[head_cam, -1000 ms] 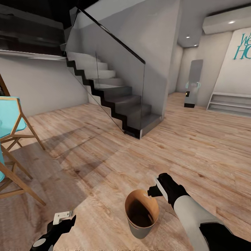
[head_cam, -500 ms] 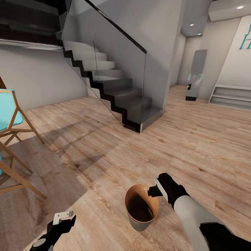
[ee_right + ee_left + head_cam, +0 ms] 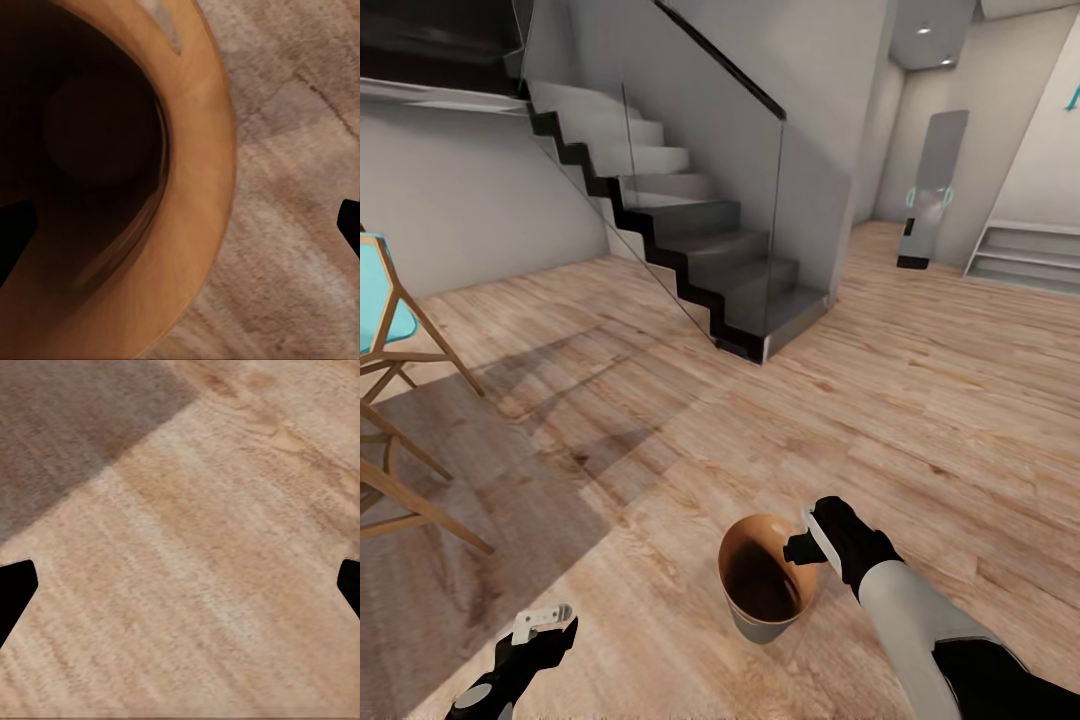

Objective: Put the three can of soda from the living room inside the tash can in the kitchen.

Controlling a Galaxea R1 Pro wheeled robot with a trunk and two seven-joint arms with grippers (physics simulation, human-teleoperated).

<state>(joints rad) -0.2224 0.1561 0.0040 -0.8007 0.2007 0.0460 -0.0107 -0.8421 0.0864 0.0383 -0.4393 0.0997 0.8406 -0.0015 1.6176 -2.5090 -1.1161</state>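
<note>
Rim of the tash can (image 3: 764,582) sat under our open right hand (image 3: 807,545), and the bucket stood upright on the wood floor (image 3: 920,420); our left hand (image 3: 543,621) hovered low with fingers apart, empty; we saw no soda cans.

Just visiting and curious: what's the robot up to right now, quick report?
Right gripper at trash can rim, open, not holding it. Left gripper open, empty. No soda cans visible inside. Staircase ahead; teal chair on the left.
</note>
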